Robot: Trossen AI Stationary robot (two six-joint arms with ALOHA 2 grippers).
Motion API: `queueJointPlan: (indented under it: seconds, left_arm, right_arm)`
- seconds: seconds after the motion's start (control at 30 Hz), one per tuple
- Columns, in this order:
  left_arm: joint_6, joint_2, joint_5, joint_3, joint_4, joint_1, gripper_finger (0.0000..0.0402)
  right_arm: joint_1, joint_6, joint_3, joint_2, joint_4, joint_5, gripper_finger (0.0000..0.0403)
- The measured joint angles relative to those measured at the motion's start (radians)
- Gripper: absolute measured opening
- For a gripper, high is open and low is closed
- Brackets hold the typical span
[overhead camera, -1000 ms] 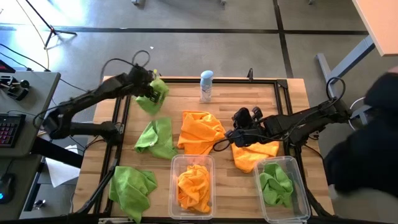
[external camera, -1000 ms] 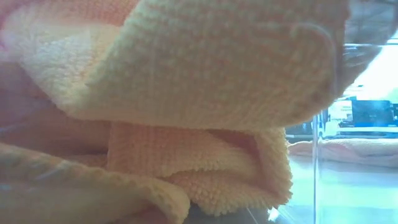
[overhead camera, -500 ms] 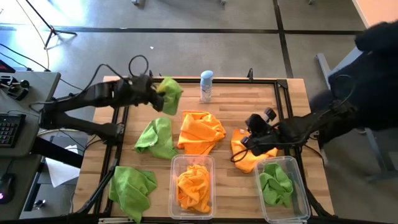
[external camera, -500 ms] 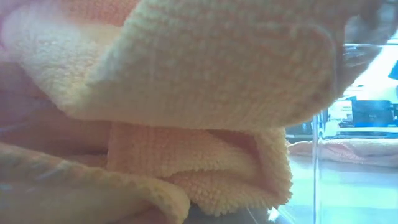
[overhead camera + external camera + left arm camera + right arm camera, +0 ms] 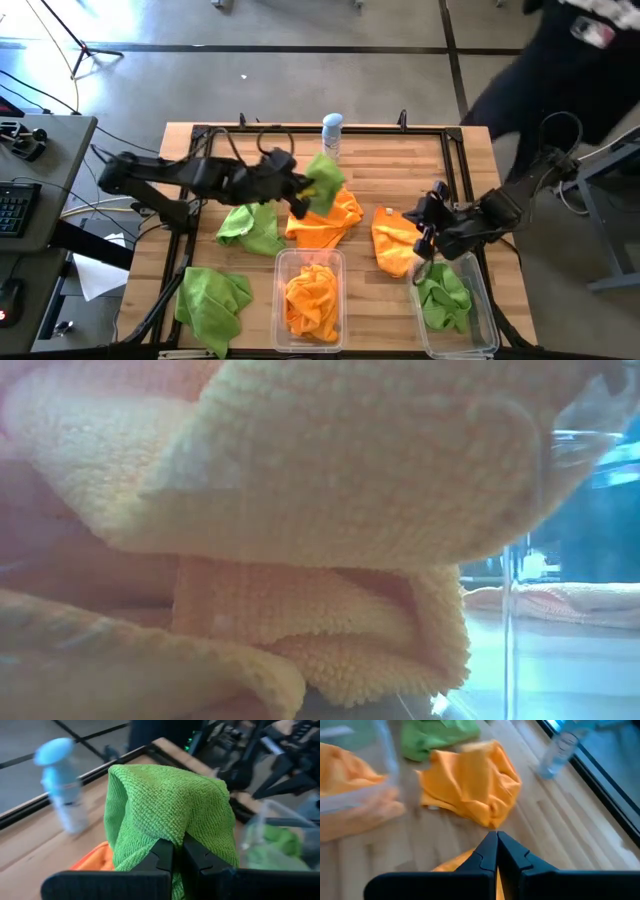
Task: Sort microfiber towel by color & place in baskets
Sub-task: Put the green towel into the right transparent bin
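The left hand grips a green towel above the middle of the tabletop. It belongs in the green-filled basket at the front right corner — carry it high, clear of the right hand, whose fingers are closed and empty over an orange towel.

Green towel pinched in left hand above orange towel, baskets holding one orange, one green.
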Motion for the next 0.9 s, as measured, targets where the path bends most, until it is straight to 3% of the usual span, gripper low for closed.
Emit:
queueJointPlan:
  seconds: [0.2,0.37,0.9]
  left_arm:
    - [0.007,0.139,-0.001,0.173,0.003,-0.047,0.0000]
    - [0.007,0.226,-0.002,0.268,0.000,-0.061,0.0000]
    - [-0.011,0.341,-0.005,0.331,0.172,-0.079,0.0000]
  right_arm:
    - [0.079,0.051,0.000,0.002,0.092,0.146,0.0000]
    - [0.086,0.000,0.000,0.004,0.199,0.138,0.0026]
    - [0.059,-0.104,0.000,0.038,0.433,0.153,0.0268]
